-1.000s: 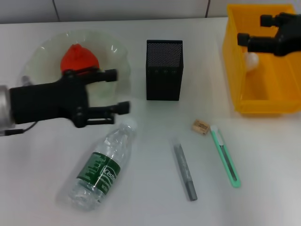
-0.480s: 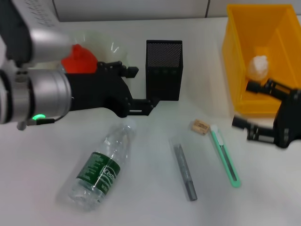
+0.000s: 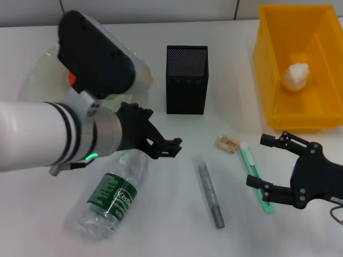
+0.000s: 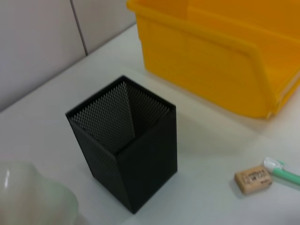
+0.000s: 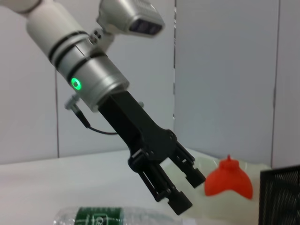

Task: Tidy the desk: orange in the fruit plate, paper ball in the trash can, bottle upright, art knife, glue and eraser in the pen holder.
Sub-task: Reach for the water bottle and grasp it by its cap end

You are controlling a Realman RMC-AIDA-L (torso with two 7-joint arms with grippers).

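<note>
White desk: left gripper (image 3: 161, 136) hovers spread wide over the lying bottle's (image 3: 114, 194) neck; right gripper (image 3: 263, 160), wide too, hovers near the art knife (image 3: 256, 177) beside the eraser (image 3: 228, 144).

fruit plate (image 3: 40, 72) — mostly behind left arm | bottle (image 3: 115, 195) cap hidden, seemingly
</note>
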